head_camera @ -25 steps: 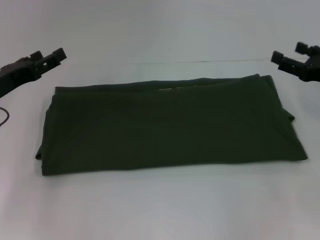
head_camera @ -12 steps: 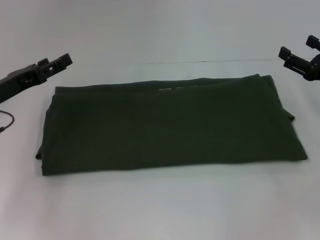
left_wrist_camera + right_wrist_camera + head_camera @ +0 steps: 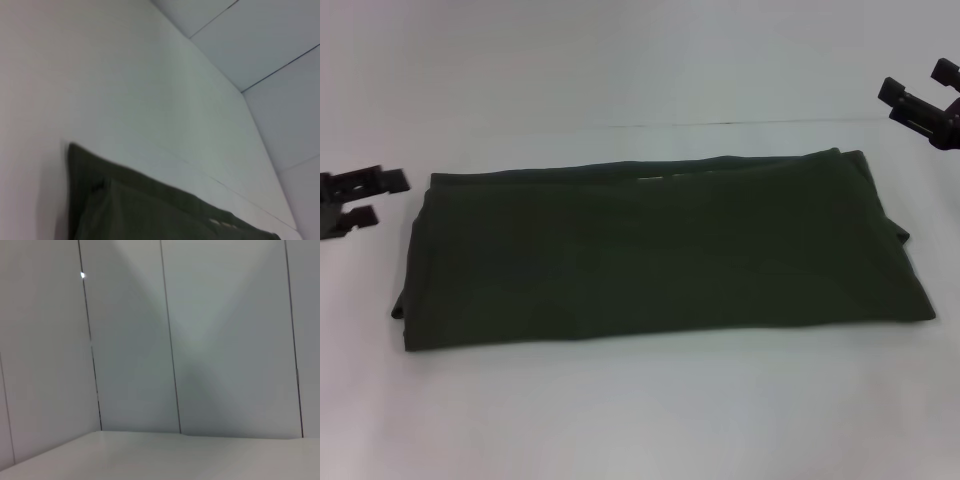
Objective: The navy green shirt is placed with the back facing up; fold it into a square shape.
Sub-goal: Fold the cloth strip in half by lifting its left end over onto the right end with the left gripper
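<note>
The navy green shirt [image 3: 660, 250] lies as a wide folded band, not yet square. Left gripper [image 3: 365, 197], nine o'clock, open and empty; right gripper [image 3: 918, 98], two o'clock, likewise.

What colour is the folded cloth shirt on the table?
The folded cloth shirt is plain dark olive green; the head view shows it best.

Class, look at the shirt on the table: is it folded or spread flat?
Folded. The shirt lies as a wide rectangle with no sleeves sticking out, and layered edges show at its far corner in the left wrist view.
</note>
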Robot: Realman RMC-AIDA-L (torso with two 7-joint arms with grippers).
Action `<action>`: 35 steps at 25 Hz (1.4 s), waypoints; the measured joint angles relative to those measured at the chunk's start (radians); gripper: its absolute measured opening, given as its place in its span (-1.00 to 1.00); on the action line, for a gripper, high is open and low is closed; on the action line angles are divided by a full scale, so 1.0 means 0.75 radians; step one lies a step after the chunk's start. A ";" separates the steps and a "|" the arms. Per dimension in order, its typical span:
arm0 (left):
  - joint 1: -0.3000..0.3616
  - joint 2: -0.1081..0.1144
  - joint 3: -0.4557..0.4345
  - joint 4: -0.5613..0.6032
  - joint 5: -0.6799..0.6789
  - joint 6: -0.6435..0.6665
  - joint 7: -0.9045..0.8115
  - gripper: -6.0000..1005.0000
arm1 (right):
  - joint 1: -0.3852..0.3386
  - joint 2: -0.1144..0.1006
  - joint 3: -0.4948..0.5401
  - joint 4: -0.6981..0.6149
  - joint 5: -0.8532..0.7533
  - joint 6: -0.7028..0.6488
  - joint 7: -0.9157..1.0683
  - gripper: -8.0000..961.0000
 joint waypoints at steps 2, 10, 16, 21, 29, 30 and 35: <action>-0.001 0.014 -0.056 0.006 0.053 0.071 -0.019 0.74 | 0.005 -0.001 0.000 0.000 0.001 0.005 0.011 0.92; 0.020 0.008 -0.075 -0.043 0.191 0.098 -0.006 0.74 | 0.013 0.005 -0.001 -0.008 0.003 0.014 0.046 0.93; 0.020 0.007 -0.070 -0.185 0.210 0.006 0.026 0.74 | 0.013 0.004 -0.005 0.000 0.004 0.022 0.054 0.92; 0.013 0.007 -0.066 -0.209 0.230 -0.022 0.025 0.74 | 0.017 0.006 -0.013 0.001 -0.007 0.046 0.054 0.92; 0.019 0.008 -0.076 -0.206 0.289 -0.019 0.000 0.74 | 0.020 0.007 -0.026 0.002 -0.010 0.067 0.054 0.92; 0.020 0.008 -0.079 -0.204 0.302 -0.018 -0.008 0.74 | 0.020 0.007 -0.029 0.002 -0.010 0.067 0.054 0.92; 0.020 0.008 -0.080 -0.204 0.347 -0.015 -0.041 0.74 | 0.023 0.007 -0.035 -0.001 -0.011 0.068 0.054 0.92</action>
